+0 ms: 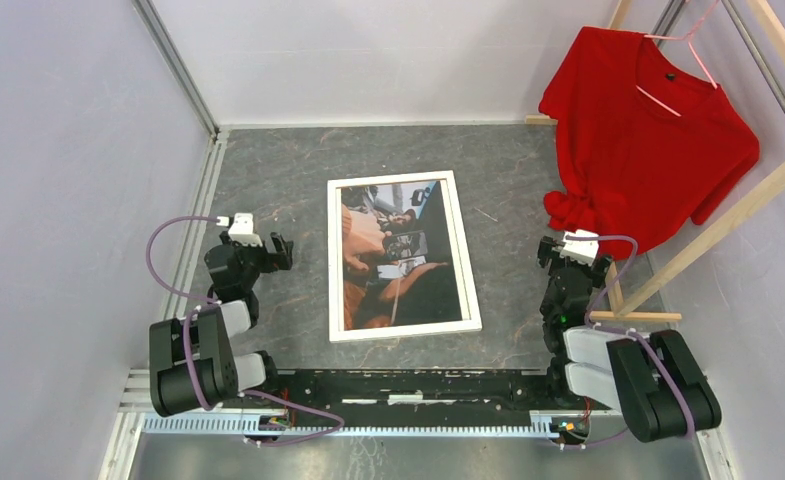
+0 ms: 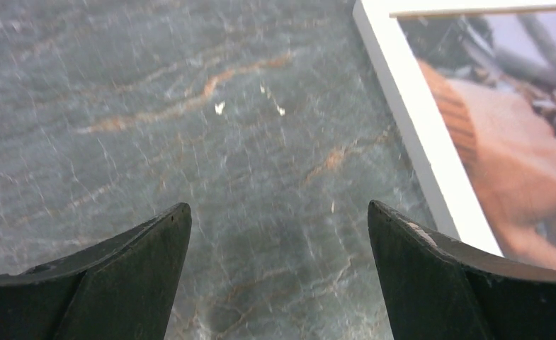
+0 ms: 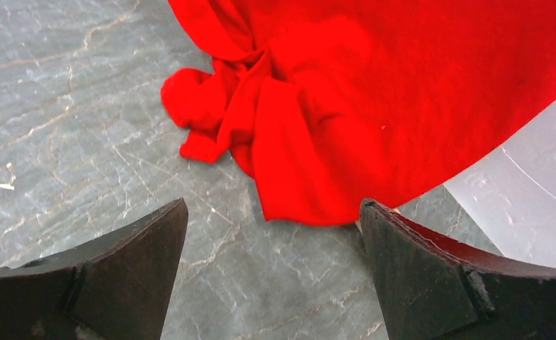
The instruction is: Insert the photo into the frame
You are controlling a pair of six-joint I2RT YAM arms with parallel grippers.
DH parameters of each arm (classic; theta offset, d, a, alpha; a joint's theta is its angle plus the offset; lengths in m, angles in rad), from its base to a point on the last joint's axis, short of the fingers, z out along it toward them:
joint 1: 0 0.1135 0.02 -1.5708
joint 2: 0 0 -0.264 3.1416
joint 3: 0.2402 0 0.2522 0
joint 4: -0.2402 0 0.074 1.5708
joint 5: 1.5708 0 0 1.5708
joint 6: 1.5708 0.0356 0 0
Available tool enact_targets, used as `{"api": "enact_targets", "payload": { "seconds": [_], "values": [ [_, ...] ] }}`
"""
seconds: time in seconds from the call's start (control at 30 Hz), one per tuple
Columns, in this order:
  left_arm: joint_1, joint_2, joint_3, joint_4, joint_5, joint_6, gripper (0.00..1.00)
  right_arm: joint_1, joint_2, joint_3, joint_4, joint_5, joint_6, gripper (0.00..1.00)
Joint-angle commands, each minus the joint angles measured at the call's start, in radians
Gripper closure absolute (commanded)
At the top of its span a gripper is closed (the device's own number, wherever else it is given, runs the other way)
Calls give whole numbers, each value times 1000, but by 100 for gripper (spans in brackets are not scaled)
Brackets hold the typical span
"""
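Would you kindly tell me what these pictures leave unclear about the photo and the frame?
- Top view: whether the photo lies under the frame rails or just inside them; too small to tell.
- Left wrist view: most of both is cut off by the right edge, and the print is blurred.
- Right wrist view: neither shows; the red shirt fills much of it.
- Top view: the rack runs past the edge.
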Motion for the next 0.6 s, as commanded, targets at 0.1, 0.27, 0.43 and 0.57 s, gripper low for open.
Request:
{"api": "enact_targets", "payload": {
  "seconds": [0.1, 0.27, 0.43, 0.57],
  "values": [
    [-24, 83, 12, 305, 7, -112, 0, -19, 157, -123, 348, -23, -59, 2],
    [-58, 131, 26, 362, -11, -114, 0, -20, 186, -107, 345, -121, -97, 2],
    [-155, 232, 51, 431, -103, -62, 0, -22, 241, -120, 420, -190, -123, 2],
    [-226, 249, 88, 341, -209, -7, 0, -41, 244, -86, 353, -239, -120, 2]
  ]
}}
